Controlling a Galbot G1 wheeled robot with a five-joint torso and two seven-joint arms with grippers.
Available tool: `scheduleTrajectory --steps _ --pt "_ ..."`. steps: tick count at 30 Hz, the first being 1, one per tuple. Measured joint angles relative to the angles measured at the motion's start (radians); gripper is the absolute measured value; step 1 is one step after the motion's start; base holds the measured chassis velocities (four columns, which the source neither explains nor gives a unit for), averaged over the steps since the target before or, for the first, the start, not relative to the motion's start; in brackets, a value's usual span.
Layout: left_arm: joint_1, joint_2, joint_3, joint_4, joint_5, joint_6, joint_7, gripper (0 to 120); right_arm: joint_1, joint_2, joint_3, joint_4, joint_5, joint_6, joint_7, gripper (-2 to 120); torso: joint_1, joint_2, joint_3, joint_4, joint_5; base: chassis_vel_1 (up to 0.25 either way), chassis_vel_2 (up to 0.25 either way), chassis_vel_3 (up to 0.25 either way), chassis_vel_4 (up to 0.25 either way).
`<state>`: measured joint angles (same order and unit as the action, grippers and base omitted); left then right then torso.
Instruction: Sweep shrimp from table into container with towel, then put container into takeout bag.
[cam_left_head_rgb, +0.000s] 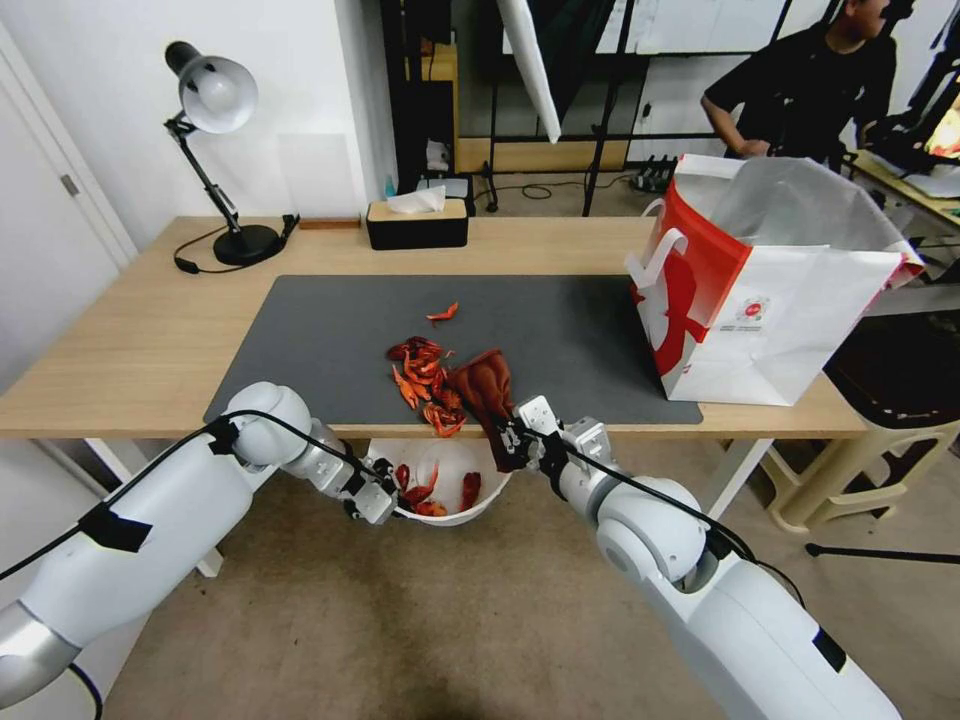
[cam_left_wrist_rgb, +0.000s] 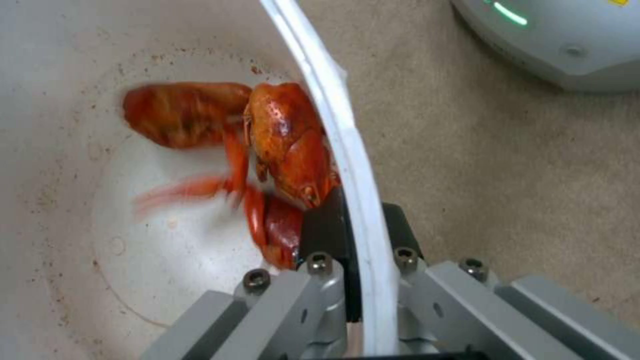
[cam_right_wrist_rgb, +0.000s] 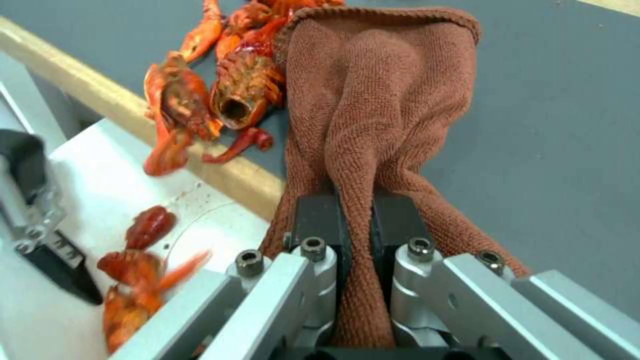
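Note:
My left gripper (cam_left_head_rgb: 385, 492) is shut on the rim of the white container (cam_left_head_rgb: 482, 497), holding it just below the table's front edge (cam_left_head_rgb: 130, 420). Several shrimp pieces (cam_left_wrist_rgb: 287, 145) lie inside the container (cam_left_wrist_rgb: 40, 125). More shrimp (cam_left_head_rgb: 425, 375) sit piled on the grey mat near that edge, and one piece (cam_left_head_rgb: 443, 313) lies farther back. My right gripper (cam_left_head_rgb: 512, 440) is shut on the rust-brown towel (cam_left_head_rgb: 485, 385), which drapes onto the mat right of the pile (cam_right_wrist_rgb: 233, 95). The takeout bag (cam_left_head_rgb: 790, 310) stands open at the table's right end.
A black tissue box (cam_left_head_rgb: 416, 222) and a desk lamp (cam_left_head_rgb: 215, 150) stand at the back of the table. A stool (cam_left_head_rgb: 880, 420) sits right of the table. The dark grey mat (cam_left_head_rgb: 300, 340) covers the table's middle.

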<state>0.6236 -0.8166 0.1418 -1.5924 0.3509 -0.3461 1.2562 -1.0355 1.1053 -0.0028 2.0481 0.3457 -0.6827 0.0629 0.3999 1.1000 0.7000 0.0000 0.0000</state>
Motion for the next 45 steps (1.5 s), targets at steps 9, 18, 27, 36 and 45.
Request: scheduleTrajectory --steps 9,18,27,36,45 --pt "-0.001 0.0 -0.001 0.001 -0.002 0.0 -0.002 0 -0.034 -0.021 0.008 0.03 -0.027 0.001 -0.041 3 0.0 0.0 0.0 0.0001 0.0 0.0 0.0 0.0 0.0" --pt "-0.004 0.0 -0.001 0.003 -0.003 0.0 -0.002 0 -0.05 -0.03 0.01 0.044 -0.033 0.001 -0.049 3 0.0 0.0 0.0 0.0001 0.0 0.0 0.0 0.0 0.0" --pt "-0.011 0.0 0.002 0.009 -0.005 0.0 -0.002 0 -0.084 -0.053 0.016 0.087 -0.036 -0.005 -0.073 3 0.0 0.0 0.0 0.0001 0.0 0.0 0.0 0.0 0.0" --pt "-0.006 0.005 -0.002 0.007 -0.008 0.0 -0.002 0 -0.093 -0.069 0.049 0.14 0.0 0.019 -0.093 3 0.0 0.0 0.0 0.0 0.0 0.0 0.0 0.0 0.0" --pt "0.017 0.019 -0.015 -0.003 -0.007 -0.002 -0.004 0 0.009 -0.048 0.093 0.082 0.125 0.144 -0.065 3 0.0 0.0 0.0 0.0 0.0 0.0 0.0 0.0 0.0"
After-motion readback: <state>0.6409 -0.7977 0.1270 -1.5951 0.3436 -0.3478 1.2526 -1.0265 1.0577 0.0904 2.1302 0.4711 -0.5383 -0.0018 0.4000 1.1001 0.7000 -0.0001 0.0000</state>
